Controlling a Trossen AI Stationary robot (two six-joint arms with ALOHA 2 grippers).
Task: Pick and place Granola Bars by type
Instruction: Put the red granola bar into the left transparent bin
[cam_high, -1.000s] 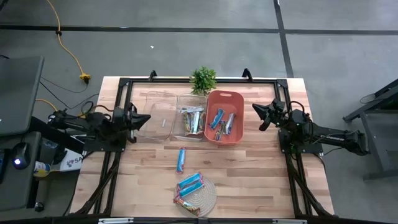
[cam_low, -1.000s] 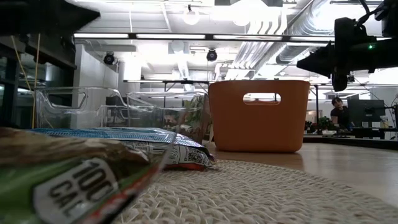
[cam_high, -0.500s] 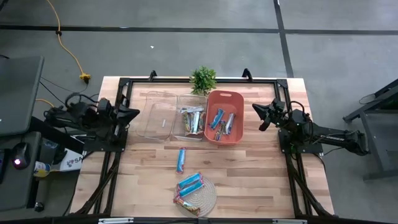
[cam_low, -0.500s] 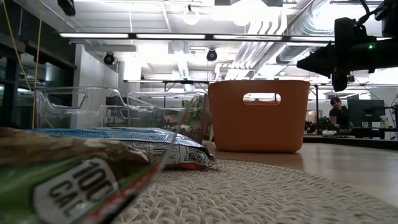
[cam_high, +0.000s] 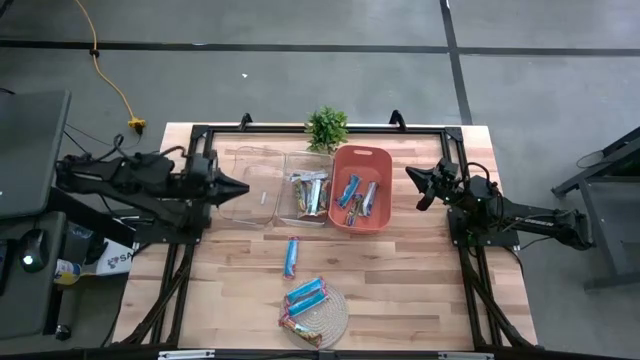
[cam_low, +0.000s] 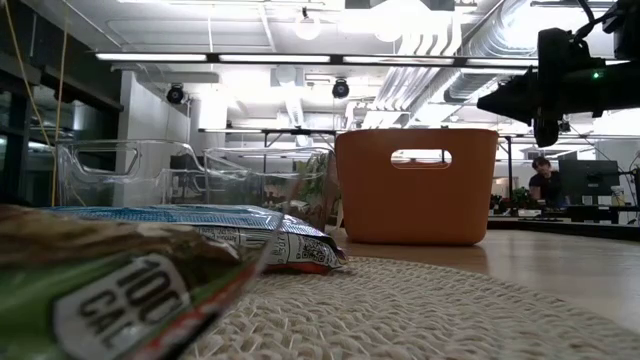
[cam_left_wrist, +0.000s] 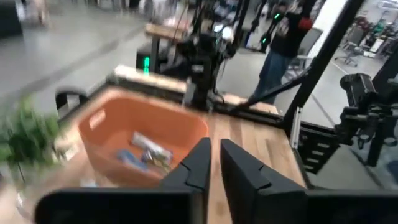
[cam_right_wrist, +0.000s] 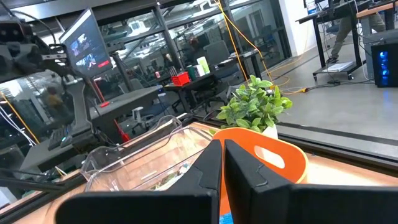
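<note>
orange bin (cam_high: 361, 203) holding blue and silver Granola Bars (cam_high: 357, 195) | middle clear bin (cam_high: 308, 190) holding bars | wrapper (cam_low: 120, 295) showing "100 CAL" | left gripper (cam_high: 243, 187) fingers nearly together | right gripper (cam_high: 411, 173) fingers together

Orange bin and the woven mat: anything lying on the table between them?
High view: one blue-wrapped granola bar lies alone on the wood, between the orange bin and the woven mat. Otherwise bare tabletop.
</note>
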